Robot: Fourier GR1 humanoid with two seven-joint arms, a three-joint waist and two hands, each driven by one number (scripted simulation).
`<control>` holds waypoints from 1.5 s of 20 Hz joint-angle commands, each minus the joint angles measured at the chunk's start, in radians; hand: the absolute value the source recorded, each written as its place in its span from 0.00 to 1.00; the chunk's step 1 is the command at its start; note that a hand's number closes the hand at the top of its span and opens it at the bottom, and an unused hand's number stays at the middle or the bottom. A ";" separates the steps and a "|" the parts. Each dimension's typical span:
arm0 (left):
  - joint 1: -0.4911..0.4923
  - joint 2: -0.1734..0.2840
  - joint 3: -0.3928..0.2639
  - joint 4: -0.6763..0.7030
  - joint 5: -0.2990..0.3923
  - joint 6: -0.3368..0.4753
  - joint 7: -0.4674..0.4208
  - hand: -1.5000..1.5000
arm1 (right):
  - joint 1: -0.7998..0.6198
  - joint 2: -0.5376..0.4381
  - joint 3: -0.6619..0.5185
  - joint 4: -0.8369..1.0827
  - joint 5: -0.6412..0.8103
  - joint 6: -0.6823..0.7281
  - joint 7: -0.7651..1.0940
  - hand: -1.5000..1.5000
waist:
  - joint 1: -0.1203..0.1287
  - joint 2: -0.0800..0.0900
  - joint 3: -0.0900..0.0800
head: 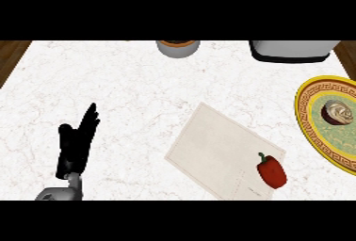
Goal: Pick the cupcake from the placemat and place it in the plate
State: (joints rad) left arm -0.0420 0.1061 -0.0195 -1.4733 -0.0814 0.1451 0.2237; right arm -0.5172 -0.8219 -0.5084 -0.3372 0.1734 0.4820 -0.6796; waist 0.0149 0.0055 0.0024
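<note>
The fingers (89,117) of the left hand (75,146) are pointing straight up toward 12 o'clock, extended and holding nothing; the hand is resting over the counter (118,84) at about 8 o'clock in the head view. The right hand is not showing, so its state cannot be reported. The cupcake (339,113) is sitting inside the yellow-rimmed plate (309,132) at 3 o'clock, not on the placemat (215,150). The placemat, lying near centre toward 5 o'clock, is carrying only a red pepper (272,170) at its lower right corner. The cupcake is probably light, with soft topping that smears or dents easily; any grasp should be closing around the lower wrapper sides, avoiding the top. A cup (178,48) at 12 o'clock and an appliance (292,51) at 1 o'clock are standing at the far edge.
</note>
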 commanded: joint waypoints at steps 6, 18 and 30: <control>-0.038 -0.001 0.010 0.023 -0.008 -0.008 0.001 0.50 | -0.016 0.035 0.040 0.045 0.015 -0.010 -0.107 0.00 | 0.000 0.000 0.000; -0.055 0.012 0.046 0.065 0.000 -0.028 -0.009 0.50 | 0.021 -0.006 0.055 0.146 0.045 -0.101 -0.183 0.00 | 0.004 0.006 0.001; 0.029 -0.020 -0.001 -0.032 -0.021 -0.025 -0.006 0.50 | 0.012 -0.060 0.052 0.186 0.050 -0.158 -0.163 0.00 | 0.016 0.006 0.003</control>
State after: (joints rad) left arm -0.0347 0.0973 -0.0082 -1.4933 -0.0919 0.1147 0.2334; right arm -0.5043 -0.8563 -0.4503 -0.1680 0.2253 0.3024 -0.8210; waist 0.0261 0.0103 0.0046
